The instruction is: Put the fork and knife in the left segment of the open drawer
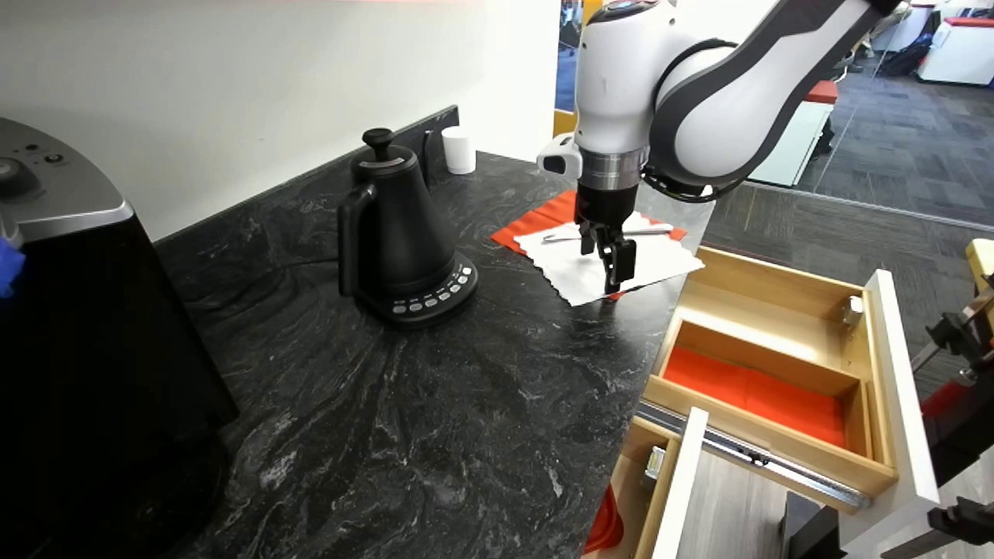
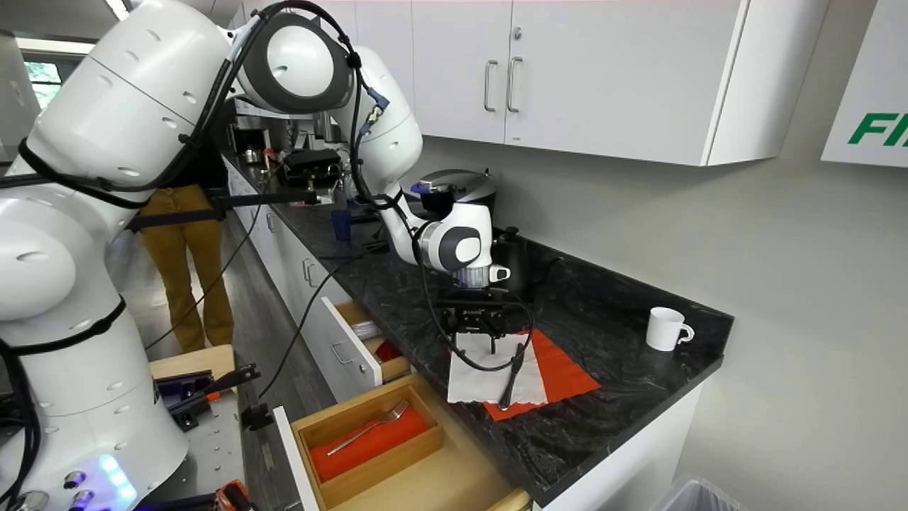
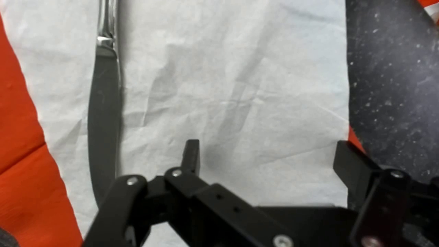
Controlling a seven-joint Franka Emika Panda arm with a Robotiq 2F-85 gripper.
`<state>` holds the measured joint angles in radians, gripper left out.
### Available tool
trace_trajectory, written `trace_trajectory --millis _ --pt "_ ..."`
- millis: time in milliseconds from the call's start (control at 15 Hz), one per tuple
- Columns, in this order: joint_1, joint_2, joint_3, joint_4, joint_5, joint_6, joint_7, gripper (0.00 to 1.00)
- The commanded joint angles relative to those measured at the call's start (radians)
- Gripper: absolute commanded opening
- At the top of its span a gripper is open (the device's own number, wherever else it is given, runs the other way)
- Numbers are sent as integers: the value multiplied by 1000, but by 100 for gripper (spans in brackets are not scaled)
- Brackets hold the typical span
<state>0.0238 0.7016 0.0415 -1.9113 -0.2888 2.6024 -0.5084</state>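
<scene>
The fork (image 2: 369,430) lies on the red-orange liner of the left segment (image 2: 391,436) in the open drawer (image 2: 454,475). In an exterior view the left segment (image 1: 745,392) and the open drawer (image 1: 905,388) show, but the fork is hidden there. The knife (image 3: 104,120) lies on a white napkin (image 3: 240,85) on the counter. It shows in both exterior views (image 1: 652,230) (image 2: 510,380). My gripper (image 3: 265,147) is open and empty above the napkin, apart from the knife. The knife is left of the jaws in the wrist view. The gripper shows in both exterior views (image 1: 604,262) (image 2: 493,344).
A red cloth (image 2: 567,369) lies under the napkin. A black kettle (image 1: 400,225) stands on the dark counter (image 1: 435,435), with a white mug (image 1: 459,150) beyond. A second, partly open drawer (image 2: 351,348) sits beside the open one. Wall cabinets (image 2: 603,71) hang above the counter.
</scene>
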Motion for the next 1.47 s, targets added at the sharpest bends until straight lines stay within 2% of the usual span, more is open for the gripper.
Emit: trace_trajectory --millis 0,1267,1400 --pt "-13 1 13 3 -14 -5 9 100" --pt "-13 1 13 3 -14 -5 9 100" --pt "-30 12 -7 36 -29 -23 -17 100"
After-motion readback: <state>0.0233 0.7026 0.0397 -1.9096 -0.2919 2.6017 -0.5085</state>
